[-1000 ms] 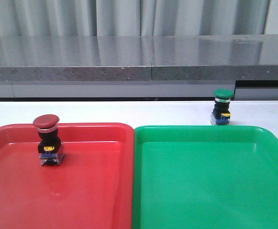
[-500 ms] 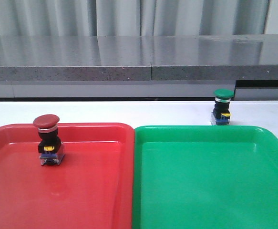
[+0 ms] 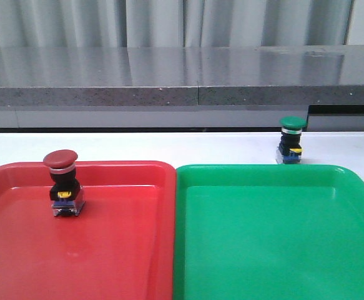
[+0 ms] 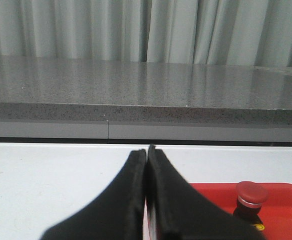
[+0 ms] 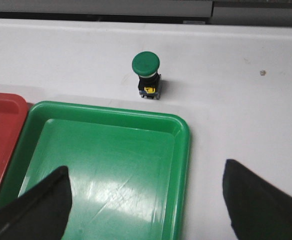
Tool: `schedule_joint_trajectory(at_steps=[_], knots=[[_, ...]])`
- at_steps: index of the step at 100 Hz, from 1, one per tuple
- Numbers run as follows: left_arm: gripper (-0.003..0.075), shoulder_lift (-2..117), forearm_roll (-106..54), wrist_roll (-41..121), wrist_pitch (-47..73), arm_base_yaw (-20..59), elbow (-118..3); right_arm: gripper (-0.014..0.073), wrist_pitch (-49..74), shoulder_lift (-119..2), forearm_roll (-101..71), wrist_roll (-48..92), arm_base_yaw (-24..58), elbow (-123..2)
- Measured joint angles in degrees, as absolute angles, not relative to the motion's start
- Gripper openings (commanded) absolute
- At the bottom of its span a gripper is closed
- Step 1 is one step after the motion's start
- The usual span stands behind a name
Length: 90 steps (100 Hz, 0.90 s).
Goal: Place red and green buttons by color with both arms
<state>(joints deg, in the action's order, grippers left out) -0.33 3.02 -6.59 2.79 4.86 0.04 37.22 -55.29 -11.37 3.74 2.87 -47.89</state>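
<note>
The red button (image 3: 62, 185) stands upright inside the red tray (image 3: 119, 250), near its far left. It also shows in the left wrist view (image 4: 251, 197), right of my left gripper (image 4: 147, 152), which is shut and empty. The green button (image 3: 291, 140) stands upright on the white table just beyond the green tray (image 3: 275, 250). In the right wrist view the green button (image 5: 147, 75) is ahead of my right gripper (image 5: 144, 172), which is wide open and empty above the green tray (image 5: 183, 150). Neither gripper shows in the front view.
A grey stone ledge (image 3: 182, 81) runs along the back of the white table (image 3: 169, 147), with grey curtains behind it. The two trays sit side by side, touching, at the front of the table.
</note>
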Motion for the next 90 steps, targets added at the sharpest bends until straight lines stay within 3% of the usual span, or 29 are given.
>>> schedule_joint_trajectory(at_steps=[90], knots=[[-0.0019, -0.33, 3.02, -6.59, 2.79, 4.86, 0.04, 0.0614, 34.52, -101.12, -11.73, 3.84, 7.81, -78.54]])
